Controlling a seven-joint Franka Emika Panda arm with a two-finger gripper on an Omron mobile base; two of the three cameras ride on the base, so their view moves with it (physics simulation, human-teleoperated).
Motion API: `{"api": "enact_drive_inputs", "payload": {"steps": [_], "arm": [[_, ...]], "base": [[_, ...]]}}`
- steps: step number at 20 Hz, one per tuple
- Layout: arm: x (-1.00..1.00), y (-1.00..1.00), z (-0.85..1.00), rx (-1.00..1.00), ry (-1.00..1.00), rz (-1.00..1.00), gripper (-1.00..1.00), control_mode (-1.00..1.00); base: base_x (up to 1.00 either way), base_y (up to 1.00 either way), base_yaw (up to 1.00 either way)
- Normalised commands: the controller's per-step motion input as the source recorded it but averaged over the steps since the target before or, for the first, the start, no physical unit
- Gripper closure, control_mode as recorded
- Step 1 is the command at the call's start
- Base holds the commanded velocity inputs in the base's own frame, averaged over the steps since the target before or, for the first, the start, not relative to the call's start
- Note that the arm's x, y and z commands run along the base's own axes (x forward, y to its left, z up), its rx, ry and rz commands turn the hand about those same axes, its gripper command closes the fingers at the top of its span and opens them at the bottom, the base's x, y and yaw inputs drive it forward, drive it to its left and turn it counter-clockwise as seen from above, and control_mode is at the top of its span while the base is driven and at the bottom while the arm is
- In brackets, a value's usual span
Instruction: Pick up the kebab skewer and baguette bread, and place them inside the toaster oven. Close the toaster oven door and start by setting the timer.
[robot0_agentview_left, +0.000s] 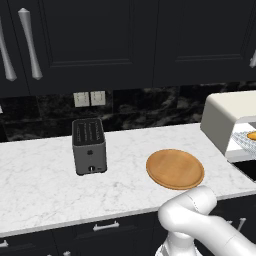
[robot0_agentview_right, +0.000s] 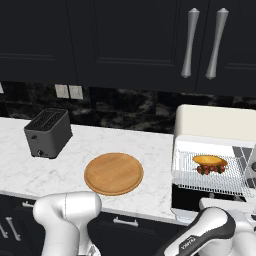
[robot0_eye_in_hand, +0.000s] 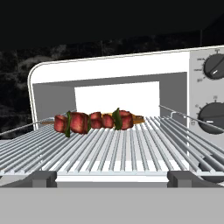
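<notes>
Loading looks done: kebab skewer (robot0_eye_in_hand: 93, 121) and baguette bread (robot0_agentview_right: 209, 160) both lie on the rack inside the toaster oven (robot0_agentview_right: 215, 125), bread just behind the skewer. Gripper (robot0_eye_in_hand: 112, 178) hangs in front of the rack, jaws spread, holding nothing. Next up is swinging the toaster oven door shut, then turning the timer knob (robot0_eye_in_hand: 213, 118) on the right.

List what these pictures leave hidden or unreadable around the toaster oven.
- Baguette bread, hand view: mostly hidden behind the kebab skewer.
- Toaster oven, left base view: cut off by the right edge.
- Knobs, hand view: cut by the right edge, markings too small to read.
</notes>
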Motion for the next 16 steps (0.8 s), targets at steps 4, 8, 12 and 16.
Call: {"api": "enact_drive_inputs", "payload": {"steps": [4,8,12,16], "arm": [[0.11,0.00,0.00,0.00,0.00,-0.05,-1.00,-1.00],[0.12,0.00,0.00,0.00,0.00,-0.04,-1.00,-1.00],[0.09,0.00,-0.01,0.00,0.00,-0.03,-1.00,-1.00],[0.07,0.00,-0.02,0.00,0.00,-0.02,-1.00,-1.00]], "base": [[0.00,0.00,0.00],[0.00,0.00,0.00],[0.00,0.00,0.00],[0.00,0.00,0.00]]}}
